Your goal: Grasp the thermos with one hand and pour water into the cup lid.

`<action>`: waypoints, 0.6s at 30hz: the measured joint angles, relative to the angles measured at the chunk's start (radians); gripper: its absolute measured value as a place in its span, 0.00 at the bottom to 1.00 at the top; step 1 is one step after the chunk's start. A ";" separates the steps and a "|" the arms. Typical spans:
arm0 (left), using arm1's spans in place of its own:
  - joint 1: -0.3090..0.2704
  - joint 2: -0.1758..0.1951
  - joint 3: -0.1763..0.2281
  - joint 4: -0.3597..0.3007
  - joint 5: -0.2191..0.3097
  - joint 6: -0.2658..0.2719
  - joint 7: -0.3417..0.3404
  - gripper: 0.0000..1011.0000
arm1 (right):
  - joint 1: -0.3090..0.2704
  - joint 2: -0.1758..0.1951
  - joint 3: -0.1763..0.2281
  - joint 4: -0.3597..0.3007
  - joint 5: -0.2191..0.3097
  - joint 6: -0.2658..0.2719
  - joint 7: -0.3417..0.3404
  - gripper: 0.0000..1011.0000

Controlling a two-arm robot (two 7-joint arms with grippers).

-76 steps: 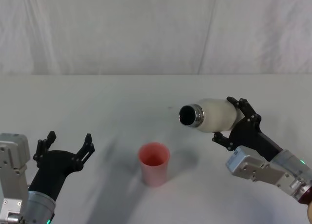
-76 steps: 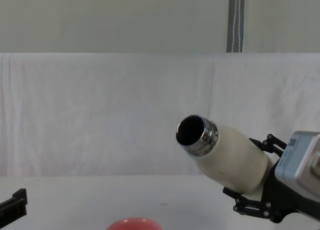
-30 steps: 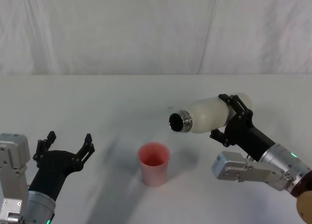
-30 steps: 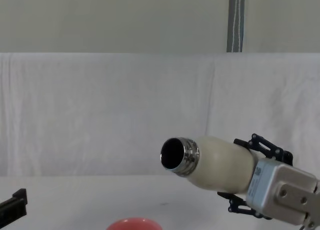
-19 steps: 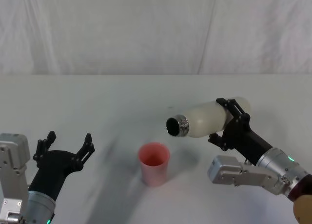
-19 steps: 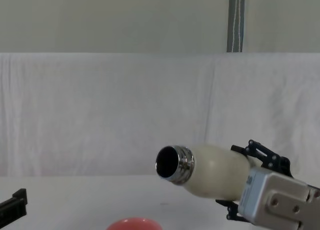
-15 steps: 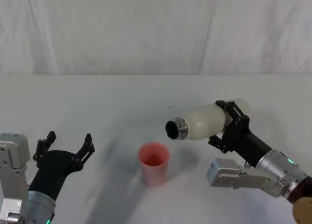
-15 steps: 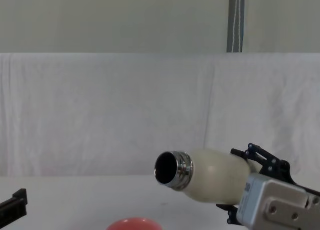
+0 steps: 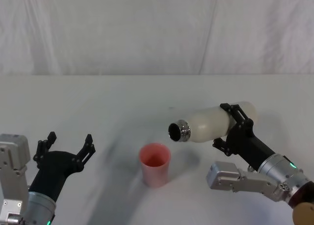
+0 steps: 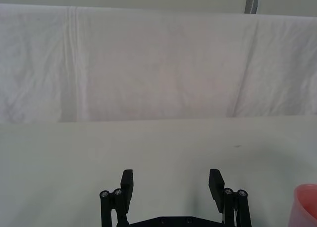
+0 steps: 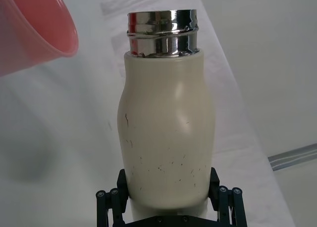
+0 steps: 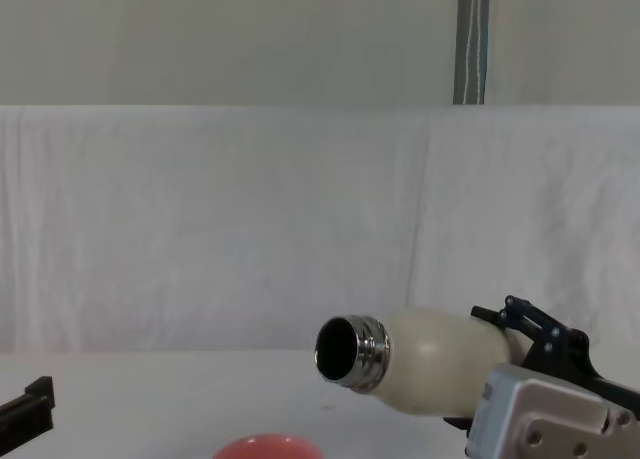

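Note:
The thermos (image 9: 208, 123) is a cream-white bottle with a steel neck, held almost level above the table. Its open mouth points left and slightly down, just up and to the right of the cup lid (image 9: 155, 163). My right gripper (image 9: 230, 127) holds the thermos body near its base. The right wrist view shows the scuffed thermos (image 11: 166, 138) between the fingers (image 11: 111, 202), with the pink cup lid (image 11: 34, 29) beyond the neck. No water shows at the mouth. My left gripper (image 9: 68, 142) rests open at the near left, holding nothing.
A white cloth covers the table (image 9: 98, 102) and hangs as a backdrop (image 12: 200, 219) behind it. The cup lid's rim (image 12: 265, 445) shows at the chest view's lower edge, below the thermos (image 12: 440, 374). A grey pole (image 12: 472, 39) stands behind the backdrop.
My right gripper has tipped the thermos from raised to nearly level, lowering its mouth and carrying it left toward the cup lid. The left arm has not moved.

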 joint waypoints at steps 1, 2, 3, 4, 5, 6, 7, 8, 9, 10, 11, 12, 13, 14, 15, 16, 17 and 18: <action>0.000 0.000 0.000 0.000 0.000 0.000 0.000 0.99 | -0.001 -0.001 0.000 -0.001 -0.002 0.004 0.000 0.94; 0.000 0.000 0.000 0.000 0.000 0.000 0.000 0.99 | -0.001 -0.001 0.000 -0.001 -0.003 0.005 0.000 0.94; 0.000 0.000 0.000 0.000 0.000 0.000 0.000 0.99 | -0.001 -0.001 0.000 -0.001 -0.004 0.006 0.000 0.94; 0.000 0.000 0.000 0.000 0.000 0.000 0.000 0.99 | -0.001 -0.002 -0.002 -0.001 -0.006 0.008 0.000 0.94; 0.000 0.000 0.000 0.000 0.000 0.000 0.000 0.99 | -0.001 -0.002 -0.002 -0.001 -0.007 0.010 0.000 0.94; 0.000 0.000 0.000 0.000 0.000 0.000 0.000 0.99 | -0.001 -0.002 -0.003 -0.002 -0.009 0.011 0.000 0.94; 0.000 0.000 0.000 0.000 0.000 0.000 0.000 0.99 | -0.001 -0.003 -0.004 -0.002 -0.010 0.012 0.000 0.94; 0.000 0.000 0.000 0.000 0.000 0.000 0.000 0.99 | 0.000 -0.003 -0.007 -0.003 -0.014 0.013 0.000 0.94; 0.000 0.000 0.000 0.000 0.000 0.000 0.000 0.99 | 0.001 -0.004 -0.011 -0.003 -0.017 0.014 0.000 0.94; 0.000 0.000 0.000 0.000 0.000 0.000 0.000 0.99 | 0.002 -0.004 -0.012 -0.003 -0.019 0.014 0.000 0.94; 0.000 0.000 0.000 0.000 0.000 0.000 0.000 0.99 | 0.003 -0.005 -0.014 -0.003 -0.022 0.014 0.000 0.94; 0.000 0.000 0.000 0.000 0.000 0.000 0.000 0.99 | 0.004 -0.005 -0.016 -0.003 -0.024 0.014 0.000 0.94; 0.000 0.000 0.000 0.000 0.000 0.000 0.000 0.99 | 0.005 -0.005 -0.017 -0.002 -0.025 0.014 0.000 0.94; 0.000 0.000 0.000 0.000 0.000 0.000 0.000 0.99 | 0.008 -0.006 -0.021 -0.001 -0.029 0.015 0.001 0.94; 0.000 0.000 0.000 0.000 0.000 0.000 0.000 0.99 | 0.010 -0.006 -0.023 0.000 -0.032 0.015 0.001 0.94; 0.000 0.000 0.000 0.000 0.000 0.000 0.000 0.99 | 0.015 -0.007 -0.027 0.004 -0.037 0.015 0.001 0.94; 0.000 0.000 0.000 0.000 0.000 0.000 0.000 0.99 | 0.016 -0.007 -0.028 0.005 -0.038 0.015 0.001 0.94; 0.000 0.000 0.000 0.000 0.000 0.000 0.000 0.99 | 0.019 -0.007 -0.030 0.007 -0.041 0.015 0.001 0.94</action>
